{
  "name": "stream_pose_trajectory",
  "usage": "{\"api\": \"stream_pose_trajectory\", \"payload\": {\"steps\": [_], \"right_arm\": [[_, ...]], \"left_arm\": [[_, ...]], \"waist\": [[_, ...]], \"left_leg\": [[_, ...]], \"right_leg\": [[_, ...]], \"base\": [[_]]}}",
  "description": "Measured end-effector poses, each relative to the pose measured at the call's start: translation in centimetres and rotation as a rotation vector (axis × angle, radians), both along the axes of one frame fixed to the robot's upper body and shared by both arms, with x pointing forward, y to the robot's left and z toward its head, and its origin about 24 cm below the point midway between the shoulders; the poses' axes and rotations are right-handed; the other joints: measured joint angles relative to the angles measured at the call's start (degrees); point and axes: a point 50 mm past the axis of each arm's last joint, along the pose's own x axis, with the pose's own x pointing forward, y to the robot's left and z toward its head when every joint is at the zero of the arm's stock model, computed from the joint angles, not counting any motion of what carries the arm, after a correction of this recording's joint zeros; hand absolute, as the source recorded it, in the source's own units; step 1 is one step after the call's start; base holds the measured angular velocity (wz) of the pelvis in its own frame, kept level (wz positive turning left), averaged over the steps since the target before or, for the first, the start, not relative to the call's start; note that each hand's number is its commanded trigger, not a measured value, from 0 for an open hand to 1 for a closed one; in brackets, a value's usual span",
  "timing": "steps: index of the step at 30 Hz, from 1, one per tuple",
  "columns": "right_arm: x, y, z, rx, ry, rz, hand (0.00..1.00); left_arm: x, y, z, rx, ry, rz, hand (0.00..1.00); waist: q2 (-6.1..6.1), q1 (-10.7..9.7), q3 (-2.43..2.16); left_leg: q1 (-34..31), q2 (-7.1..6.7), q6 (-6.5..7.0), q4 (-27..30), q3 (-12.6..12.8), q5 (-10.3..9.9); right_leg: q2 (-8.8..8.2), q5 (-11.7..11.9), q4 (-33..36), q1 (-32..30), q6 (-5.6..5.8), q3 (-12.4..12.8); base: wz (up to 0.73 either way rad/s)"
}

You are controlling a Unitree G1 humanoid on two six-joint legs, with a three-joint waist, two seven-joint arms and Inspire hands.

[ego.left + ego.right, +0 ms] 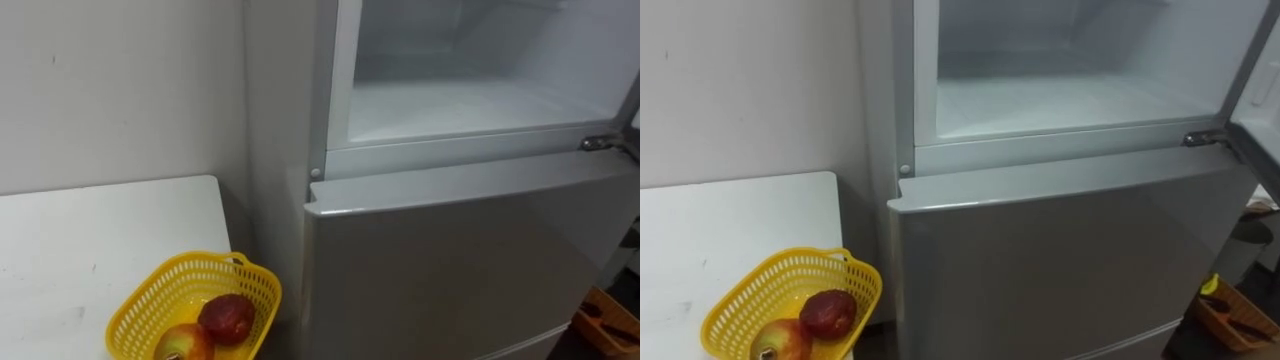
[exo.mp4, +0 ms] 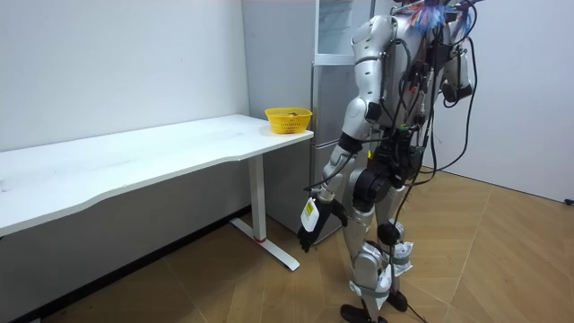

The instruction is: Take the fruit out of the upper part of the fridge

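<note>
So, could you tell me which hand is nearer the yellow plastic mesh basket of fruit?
Left. The left hand hangs low by the white table's end, below the yellow plastic mesh basket; the right hand is raised beyond the body, beside the grey fridge.

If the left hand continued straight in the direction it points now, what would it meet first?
Probably the wooden floor: the left hand hangs beside the thigh pointing down, and nothing appears beneath it, though depth is unclear.

Upper fridge compartment (image 1: 450, 100) open-fronted; closed lower door (image 1: 460, 260) juts below; table (image 1: 90, 240) with basket (image 1: 140, 310) flanks left.
</note>
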Motion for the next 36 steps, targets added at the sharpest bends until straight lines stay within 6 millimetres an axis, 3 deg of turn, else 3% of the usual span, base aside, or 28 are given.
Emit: {"api": "stream_pose_trajectory", "payload": {"steps": [13, 18, 21, 24, 30, 36], "right_arm": [[0.7, 1.1, 0.4, -0.061, 0.025, 0.026, 0.00], [1.5, 2.1, 0.6, -0.201, 0.106, 0.085, 0.00], [1.9, 2.6, 1.0, -0.299, 0.152, 0.120, 0.00], [2.5, 3.5, 2.0, -0.375, 0.140, 0.188, 0.00], [3.9, 5.2, 2.5, -0.465, 0.143, 0.394, 0.00], [5.1, 6.5, 3.1, -0.536, 0.132, 0.540, 0.00]], "left_arm": [[-0.6, -0.6, -0.3, -0.017, 0.004, 0.038, 0.00], [-0.4, -0.9, -0.5, -0.035, 0.004, 0.032, 0.00], [0.4, -0.7, -0.4, -0.037, 0.001, -0.005, 0.00], [0.9, -0.8, -0.5, -0.033, 0.003, -0.041, 0.00], [-0.1, -0.6, -0.6, -0.031, 0.052, -0.043, 0.00], [-0.4, -0.6, -0.6, -0.037, 0.064, -0.040, 0.00]], "waist": [[-0.27, 1.48, 0.16], [-0.32, 1.65, 0.21], [-0.97, 2.09, 0.64], [-1.10, 2.90, 0.78], [-0.84, 4.11, 0.48], [-0.86, 5.31, 0.48]], "left_leg": [[0.00, -0.14, -0.11, 0.14, -0.01, 0.08], [-0.28, 0.00, -0.10, 0.85, -0.05, 0.07], [-0.11, 0.35, -0.18, 1.04, -0.05, 0.12], [0.06, 1.11, -0.30, 0.92, -0.03, 0.17], [0.21, 1.12, -0.35, 0.70, -0.14, 0.20], [0.09, 1.04, -0.39, 0.92, -1.79, 0.21]], "right_leg": [[-0.16, -0.58, 0.41, -0.36, -0.05, 0.02], [-0.29, -0.57, 0.39, -0.28, -0.10, -0.32], [0.00, -0.22, 0.04, 0.10, -0.42, -0.22], [0.06, 0.29, -0.87, 0.58, -0.68, -0.47], [0.17, 0.57, -0.92, 1.07, -0.76, -0.86], [-0.05, 0.59, -1.88, 2.56, -0.78, -2.74]], "base": [[0.00], [0.00], [-0.01], [-0.04], [0.01], [0.17]]}}
